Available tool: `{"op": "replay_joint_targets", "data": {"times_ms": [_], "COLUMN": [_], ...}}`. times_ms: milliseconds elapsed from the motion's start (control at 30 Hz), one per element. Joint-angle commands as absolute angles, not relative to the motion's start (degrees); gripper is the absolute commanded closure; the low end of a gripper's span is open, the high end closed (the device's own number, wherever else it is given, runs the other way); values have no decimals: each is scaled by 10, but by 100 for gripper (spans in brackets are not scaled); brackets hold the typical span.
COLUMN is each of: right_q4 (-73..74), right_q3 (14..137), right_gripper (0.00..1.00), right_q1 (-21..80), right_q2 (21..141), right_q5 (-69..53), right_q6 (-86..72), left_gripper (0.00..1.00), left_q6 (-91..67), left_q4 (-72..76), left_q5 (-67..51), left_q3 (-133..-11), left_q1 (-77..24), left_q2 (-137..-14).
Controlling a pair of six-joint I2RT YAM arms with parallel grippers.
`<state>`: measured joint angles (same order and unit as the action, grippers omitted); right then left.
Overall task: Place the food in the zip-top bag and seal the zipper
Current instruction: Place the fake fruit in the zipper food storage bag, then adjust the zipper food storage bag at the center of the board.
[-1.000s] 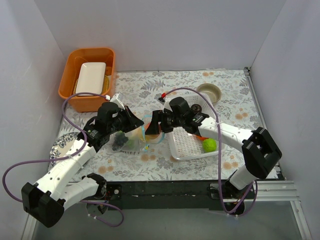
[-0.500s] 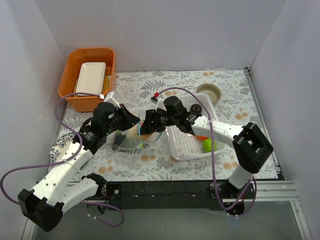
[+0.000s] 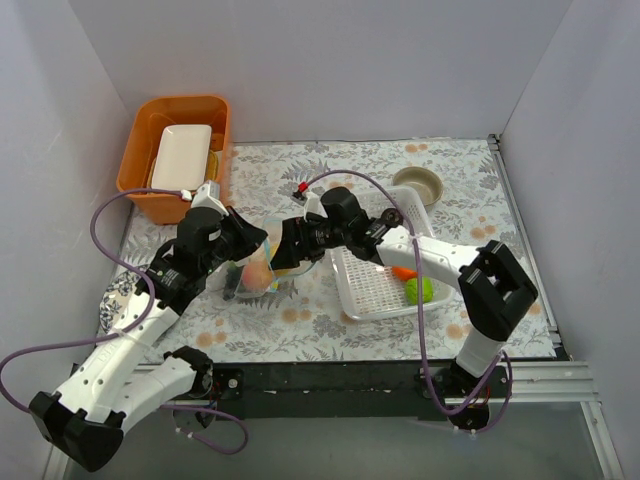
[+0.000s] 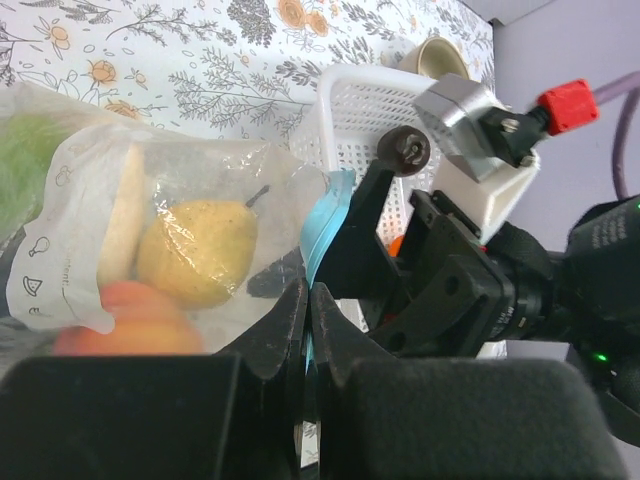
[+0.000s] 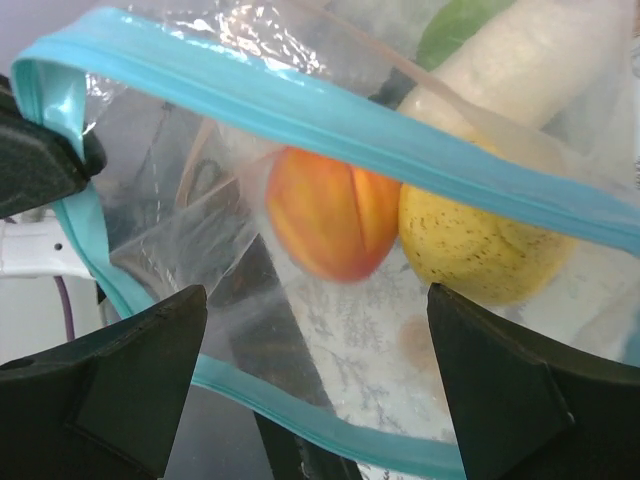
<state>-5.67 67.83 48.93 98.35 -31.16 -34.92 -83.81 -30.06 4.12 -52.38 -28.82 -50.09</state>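
Note:
The zip-top bag (image 3: 262, 268) lies at mid-table, left of the white basket. My left gripper (image 3: 243, 250) is shut on its teal zipper (image 4: 322, 225), with the strip pinched between the jaws (image 4: 307, 300). My right gripper (image 3: 287, 250) is open and empty at the bag's open mouth (image 5: 315, 300), the zipper (image 5: 330, 110) stretched across its view. Inside the bag are a peach (image 5: 335, 210), a yellow pear (image 5: 480, 240), a white oblong (image 5: 540, 60) and a green piece (image 5: 460, 25). The left wrist view shows the pear (image 4: 197, 250) and peach (image 4: 125, 315) through the plastic.
The white perforated basket (image 3: 372, 290) right of the bag holds a green piece (image 3: 420, 290) and an orange piece (image 3: 403, 272). An orange bin (image 3: 135, 165) stands at back left, a small bowl (image 3: 418, 185) at back right, and a patterned plate (image 3: 115, 295) at the left edge.
Both grippers and the bag have shifted left. The peach that was at my right gripper's tips now lies inside the bag, and that gripper is open.

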Motion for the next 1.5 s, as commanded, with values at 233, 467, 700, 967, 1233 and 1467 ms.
{"op": "replay_joint_targets", "data": {"times_ms": [233, 467, 700, 967, 1233, 1467], "right_q4": [74, 144, 111, 87, 76, 144], "right_q3": [666, 636, 643, 644, 733, 922], "right_gripper": [2, 8, 30, 64, 92, 88], "right_q1": [490, 486, 485, 486, 487, 497], "right_q2": [822, 831, 888, 904, 888, 940], "right_q5": [-65, 9, -85, -117, -152, -237], "right_q6": [-295, -313, -327, -330, -294, -232], "left_gripper": [100, 100, 100, 100, 100, 100], "left_q6": [-843, -849, -845, -848, -828, -817], "left_q4": [-301, -289, -299, -303, -328, -409], "left_q5": [59, 50, 57, 59, 97, 234], "left_q3": [-530, -522, -526, -517, -550, -638], "left_q1": [-287, -287, -287, -287, -287, -287], "left_q2": [-486, -487, -481, -470, -477, -473]}}
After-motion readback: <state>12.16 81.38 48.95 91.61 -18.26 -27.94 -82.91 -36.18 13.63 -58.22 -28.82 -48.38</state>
